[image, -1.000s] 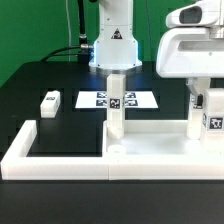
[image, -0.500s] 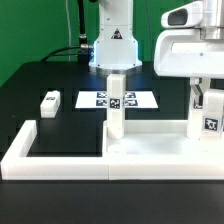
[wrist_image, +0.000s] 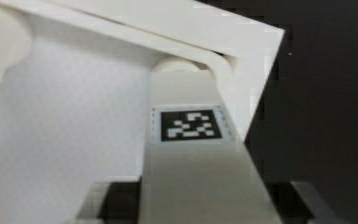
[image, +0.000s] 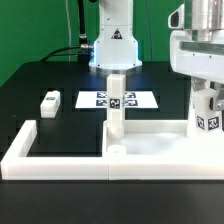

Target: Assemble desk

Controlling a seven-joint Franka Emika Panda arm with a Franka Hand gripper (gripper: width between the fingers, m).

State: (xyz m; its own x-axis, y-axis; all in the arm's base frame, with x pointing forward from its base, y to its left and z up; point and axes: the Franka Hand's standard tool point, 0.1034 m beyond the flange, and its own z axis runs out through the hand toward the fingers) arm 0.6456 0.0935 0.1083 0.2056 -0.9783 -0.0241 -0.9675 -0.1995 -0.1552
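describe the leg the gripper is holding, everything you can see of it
The leg is a white, plastic-looking square post with a black-and-white tag on one face. It stands upright at the exterior view's right, clamped in the gripper, its lower end down near a corner of the tabletop, inside the raised rim. Whether it is seated there cannot be told.

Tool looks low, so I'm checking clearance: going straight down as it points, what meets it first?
Probably the tabletop, reached first by the leg that the tool holds; depth is unclear.
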